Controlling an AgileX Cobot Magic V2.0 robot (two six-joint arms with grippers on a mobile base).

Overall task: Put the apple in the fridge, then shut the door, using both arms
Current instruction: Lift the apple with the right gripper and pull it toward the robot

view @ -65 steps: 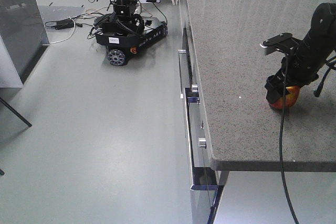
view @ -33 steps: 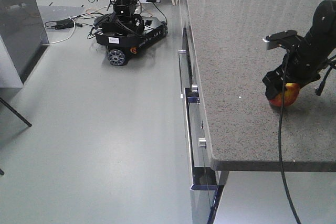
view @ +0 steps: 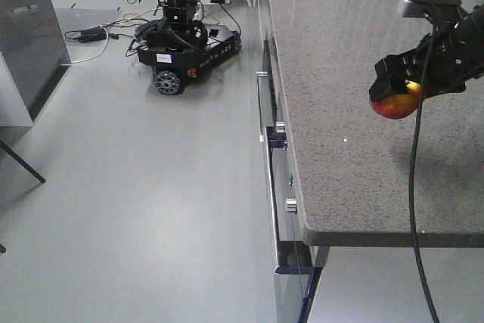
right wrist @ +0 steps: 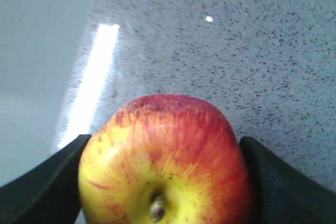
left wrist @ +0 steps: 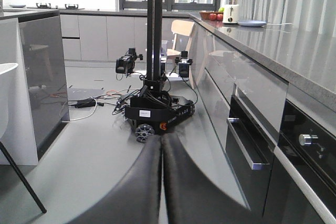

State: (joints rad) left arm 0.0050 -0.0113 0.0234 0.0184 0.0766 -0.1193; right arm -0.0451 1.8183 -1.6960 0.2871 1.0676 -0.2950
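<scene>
- The right gripper (view: 399,85) holds the apple (view: 393,104) in the air over a grey speckled bench (view: 340,43). The fruit appears clear of the surface.
- In the right wrist view, its black fingers (right wrist: 44,187) are clamped on the apple's left and right flanks, across the widest part. The stem end faces the camera.
- The apple is red with yellow streaks and has glossy skin.
- Judged from its look, it is firm and fairly light. It is smooth enough to slip and round enough to roll once set down.
- A hard squeeze could bruise it. A moderate grip across the widest girth, as here, seems the soundest hold.
- The left gripper (left wrist: 161,177) has its fingers pressed together on nothing, high over the kitchen floor.
</scene>
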